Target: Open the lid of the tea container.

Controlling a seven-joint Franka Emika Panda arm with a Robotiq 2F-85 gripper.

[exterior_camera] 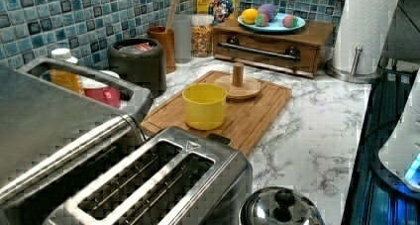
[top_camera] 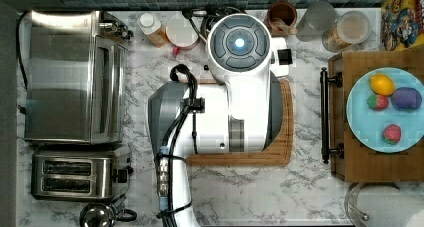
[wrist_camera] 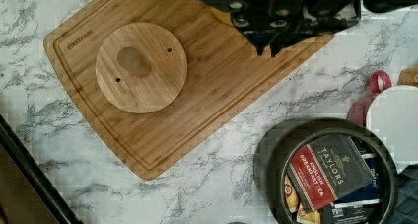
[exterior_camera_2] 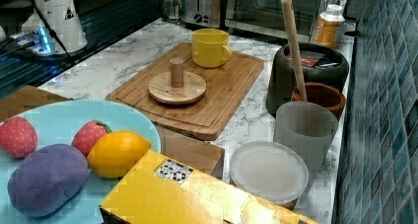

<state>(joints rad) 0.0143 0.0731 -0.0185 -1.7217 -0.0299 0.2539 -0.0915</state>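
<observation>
The tea container (exterior_camera: 138,61) is a round black canister standing open by the tiled wall, with a red packet showing inside it (exterior_camera_2: 308,68). In the wrist view its rim (wrist_camera: 276,150) rings several tea packets. Its round wooden lid (exterior_camera: 238,86) with an upright knob lies flat on the bamboo cutting board (exterior_camera_2: 222,100), apart from the canister (wrist_camera: 141,67). My gripper (wrist_camera: 266,47) hangs above the board's edge between lid and canister, shut, with nothing in it.
A yellow mug (exterior_camera: 204,106) stands on the board near the lid. A brown cup (exterior_camera_2: 320,95) with a wooden stick, a frosted tumbler (exterior_camera_2: 305,128) and a white-topped jar (wrist_camera: 394,118) crowd the canister. Toaster (top_camera: 75,174), toaster oven (top_camera: 70,77) and fruit plate (top_camera: 365,122) flank the counter.
</observation>
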